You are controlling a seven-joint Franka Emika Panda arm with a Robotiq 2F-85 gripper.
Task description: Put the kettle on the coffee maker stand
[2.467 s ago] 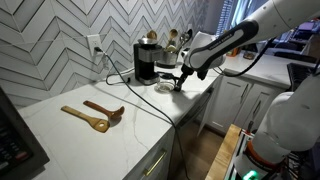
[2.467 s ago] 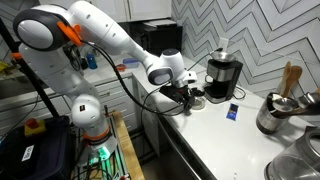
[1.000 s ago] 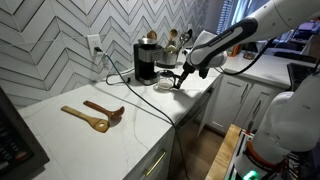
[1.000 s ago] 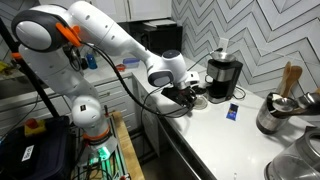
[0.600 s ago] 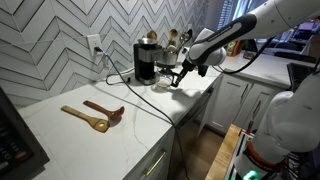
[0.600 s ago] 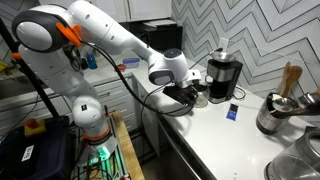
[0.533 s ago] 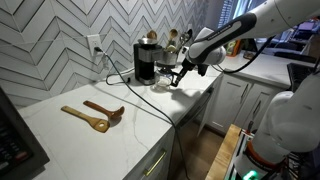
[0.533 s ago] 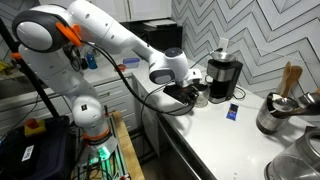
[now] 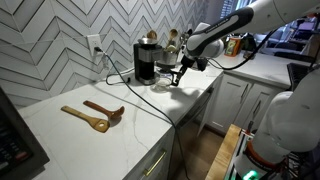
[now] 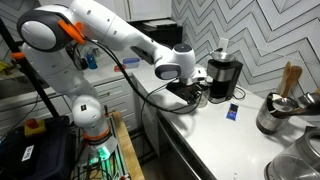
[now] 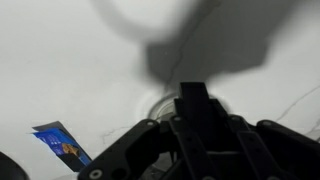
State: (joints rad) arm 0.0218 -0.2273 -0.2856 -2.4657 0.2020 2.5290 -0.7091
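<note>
The kettle [image 10: 197,96], a small clear glass carafe, sits on the white counter in front of the black coffee machine [image 10: 222,74]. My gripper [image 10: 188,91] is shut on its black handle. In the wrist view the handle [image 11: 194,103] runs up between the dark fingers, with a pale arc of the kettle's rim [image 11: 158,104] to its left. An exterior view shows the gripper [image 9: 179,73] with the kettle [image 9: 168,80] just off the machine [image 9: 147,60]. The coffee maker stand [image 10: 222,97] lies low at the machine's foot, close beside the kettle.
Two wooden spoons [image 9: 96,115] lie on the counter. A black power cord [image 9: 125,78] loops from the wall outlet [image 9: 95,45]. A blue packet [image 10: 231,112] lies by the machine, and a metal pot [image 10: 272,113] holds utensils. The counter edge [image 9: 185,115] drops off near the arm.
The arm has risen and swung slightly toward the coffee machine. The kettle has stayed on the counter. The grip has shut.
</note>
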